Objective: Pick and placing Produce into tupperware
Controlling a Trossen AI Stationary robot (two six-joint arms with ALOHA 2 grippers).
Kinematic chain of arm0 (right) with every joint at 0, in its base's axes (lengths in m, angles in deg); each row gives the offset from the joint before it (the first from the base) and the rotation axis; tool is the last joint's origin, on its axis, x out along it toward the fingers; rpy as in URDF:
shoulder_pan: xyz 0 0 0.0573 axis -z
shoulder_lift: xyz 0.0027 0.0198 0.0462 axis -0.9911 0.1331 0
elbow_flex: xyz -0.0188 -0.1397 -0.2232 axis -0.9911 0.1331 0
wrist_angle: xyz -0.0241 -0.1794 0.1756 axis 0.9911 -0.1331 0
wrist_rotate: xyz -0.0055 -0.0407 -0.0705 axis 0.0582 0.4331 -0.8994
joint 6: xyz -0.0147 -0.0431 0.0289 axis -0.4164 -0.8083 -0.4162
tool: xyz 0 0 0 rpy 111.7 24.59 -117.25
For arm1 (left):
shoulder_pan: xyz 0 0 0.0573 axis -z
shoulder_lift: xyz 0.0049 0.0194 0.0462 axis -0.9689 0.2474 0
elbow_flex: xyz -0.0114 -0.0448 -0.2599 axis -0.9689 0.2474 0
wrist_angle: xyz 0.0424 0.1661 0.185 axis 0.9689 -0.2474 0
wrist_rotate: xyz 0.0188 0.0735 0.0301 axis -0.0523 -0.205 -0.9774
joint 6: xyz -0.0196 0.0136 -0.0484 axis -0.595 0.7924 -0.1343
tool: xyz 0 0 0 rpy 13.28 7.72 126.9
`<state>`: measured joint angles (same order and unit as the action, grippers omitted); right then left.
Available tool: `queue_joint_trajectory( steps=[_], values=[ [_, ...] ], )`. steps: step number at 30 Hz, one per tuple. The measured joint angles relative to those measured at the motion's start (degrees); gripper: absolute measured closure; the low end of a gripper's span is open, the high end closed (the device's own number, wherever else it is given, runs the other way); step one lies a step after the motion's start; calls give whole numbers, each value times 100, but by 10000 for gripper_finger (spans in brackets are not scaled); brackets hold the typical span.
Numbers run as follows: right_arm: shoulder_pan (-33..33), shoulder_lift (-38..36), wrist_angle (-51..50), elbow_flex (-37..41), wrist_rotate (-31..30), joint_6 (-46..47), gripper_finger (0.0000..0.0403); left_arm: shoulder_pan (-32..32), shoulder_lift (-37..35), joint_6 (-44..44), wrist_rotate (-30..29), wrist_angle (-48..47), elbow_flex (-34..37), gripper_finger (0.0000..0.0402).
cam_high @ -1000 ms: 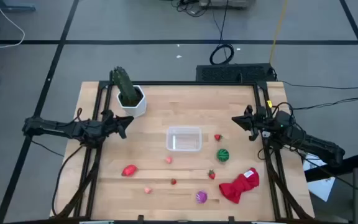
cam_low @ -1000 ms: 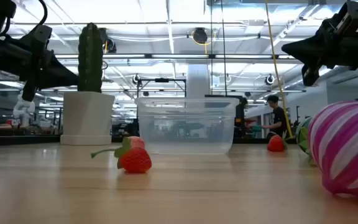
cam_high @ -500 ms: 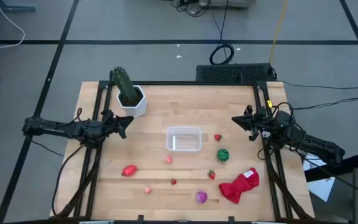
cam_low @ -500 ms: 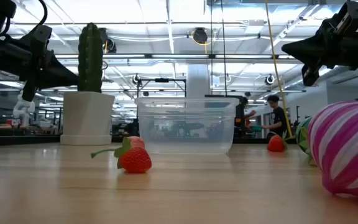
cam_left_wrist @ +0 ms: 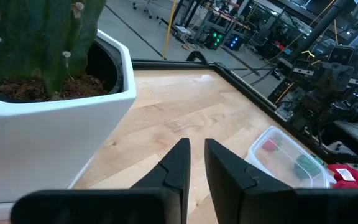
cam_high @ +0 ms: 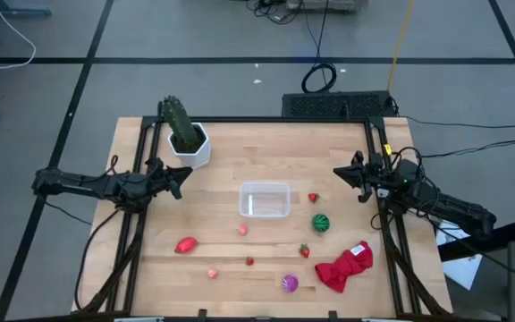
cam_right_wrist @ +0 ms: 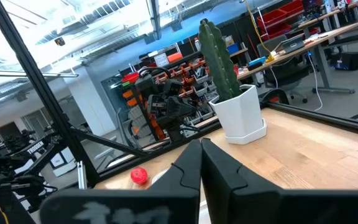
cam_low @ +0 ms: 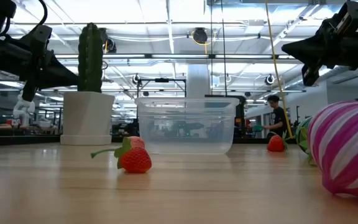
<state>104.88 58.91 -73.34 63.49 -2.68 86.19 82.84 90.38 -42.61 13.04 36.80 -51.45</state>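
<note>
Produce [cam_high: 319,223] was scattered around the clear tupperware [cam_high: 265,199] at mid-table, none inside.

The left gripper [cam_high: 179,180] was held slightly open and the right gripper [cam_high: 342,173] shut, both empty, well apart from the tub. Small, smooth, rounded pieces could be squeezed out and rolled away; the thin, seemingly light tub could be nudged.
</note>
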Motion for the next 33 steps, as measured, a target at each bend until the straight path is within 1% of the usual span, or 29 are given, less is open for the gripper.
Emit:
queue_joint_trajectory(
  steps=[7, 10, 15, 19, 22, 25, 28, 31, 33],
  values=[
    [0, 0, 6, 1, -1, -14, 403, 0, -1, 0, 0, 0, 1, 350],
    [0, 0, 172, 0, -1, 41, 403, 1, 0, 2, 0, 0, 0, 350],
    [0, 0, 503, 1, -1, 1156, 403, -1, -1, 0, 0, 0, 0, 350],
    [0, 0, 844, 1, 15, 1487, 403, 0, 0, 1, 0, 0, 1, 350],
    [0, 0, 1250, 1, 8, 1421, 403, 1, 0, 0, 0, 0, 0, 350],
    [0, 0, 1901, 1, -15, 1271, 403, -1, 0, 2, 0, 7, 0, 350],
    [0, 0, 2554, 1, -24, 860, 403, -1, 0, -12, -56, 151, 2, 350],
    [-2, 0, 2910, 1, -252, 636, 403, -1, 0, -174, -92, 626, 2, 350],
    [-2, 2, 2914, 1, -337, 615, 403, -1, -2, 76, -88, 1032, 2, 350]
  ],
)
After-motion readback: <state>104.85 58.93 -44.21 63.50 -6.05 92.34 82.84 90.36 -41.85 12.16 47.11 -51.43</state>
